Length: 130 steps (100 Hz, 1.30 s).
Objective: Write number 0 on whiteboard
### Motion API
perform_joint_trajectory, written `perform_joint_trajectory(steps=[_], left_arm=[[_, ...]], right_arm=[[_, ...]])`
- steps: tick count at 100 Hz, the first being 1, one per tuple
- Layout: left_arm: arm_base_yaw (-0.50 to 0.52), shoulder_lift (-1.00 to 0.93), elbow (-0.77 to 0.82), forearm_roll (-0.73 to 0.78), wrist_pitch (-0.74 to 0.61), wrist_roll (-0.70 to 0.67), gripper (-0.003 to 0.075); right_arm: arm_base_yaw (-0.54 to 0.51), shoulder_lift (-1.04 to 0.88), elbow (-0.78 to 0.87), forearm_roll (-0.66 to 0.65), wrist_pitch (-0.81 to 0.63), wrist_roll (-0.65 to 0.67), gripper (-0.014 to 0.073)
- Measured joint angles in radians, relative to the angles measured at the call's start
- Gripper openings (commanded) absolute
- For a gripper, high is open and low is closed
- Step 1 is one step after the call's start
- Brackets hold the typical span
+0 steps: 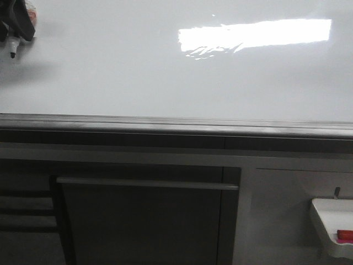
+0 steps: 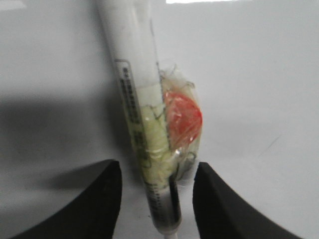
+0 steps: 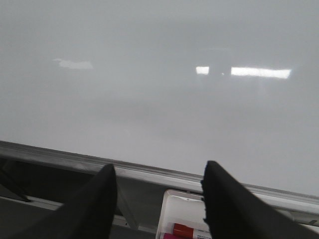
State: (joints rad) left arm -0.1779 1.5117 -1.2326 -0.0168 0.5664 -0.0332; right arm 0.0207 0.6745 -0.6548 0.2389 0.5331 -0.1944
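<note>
The whiteboard (image 1: 138, 83) fills the upper front view, glossy, with a bright rectangular reflection (image 1: 259, 33). No drawn number 0 shows on it in any view. My left gripper (image 1: 19, 25) is at the board's far left top, holding a white marker (image 1: 12, 49) with its dark tip pointing down, just off the surface. In the left wrist view the marker (image 2: 132, 74), wrapped with tape and a red wad (image 2: 184, 114), runs between the gripper's (image 2: 157, 172) black fingers. My right gripper (image 3: 159, 172) is open and empty, low by the board's edge strip (image 3: 60, 159).
The grey metal edge strip (image 1: 165, 124) runs under the board. Below is a dark cabinet with a bar handle (image 1: 146, 183). A small white tray (image 1: 331, 221) with a red marker (image 1: 345, 234) hangs at the lower right; it also shows in the right wrist view (image 3: 184, 214).
</note>
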Motion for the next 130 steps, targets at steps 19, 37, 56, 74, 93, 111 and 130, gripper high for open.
perform_joint_trajectory(steps=[19,37,56,74,93,111,130], left_arm=[[0.0,0.0,0.0,0.01,0.0,0.0,0.0142],[0.0,0.0,0.0,0.067,0.012,0.0,0.005],[0.0,-0.006,0.0,0.135,0.082,0.061,0.0007],[-0.04,-0.083,0.0,0.142,0.182,0.218,0.0006],[-0.167,-0.187,-0.001,0.121,0.319,0.426,0.0006],[-0.333,-0.23,-0.003,0.044,0.453,0.576,0.0006],[-0.507,-0.23,-0.003,-0.02,0.538,0.641,0.0006]], right_arm=[[0.0,0.0,0.0,0.0,0.002,0.0,0.0351],[0.0,0.0,0.0,0.0,0.002,0.0,0.0351],[0.0,0.0,0.0,-0.006,0.002,0.0,0.0351],[0.0,0.0,-0.018,-0.006,0.046,-0.002,0.0351],[0.011,0.039,-0.12,-0.001,0.171,-0.056,0.0296],[0.112,0.145,-0.241,0.035,0.312,-0.162,0.027],[0.307,0.283,-0.356,0.044,0.445,-0.269,0.027]])
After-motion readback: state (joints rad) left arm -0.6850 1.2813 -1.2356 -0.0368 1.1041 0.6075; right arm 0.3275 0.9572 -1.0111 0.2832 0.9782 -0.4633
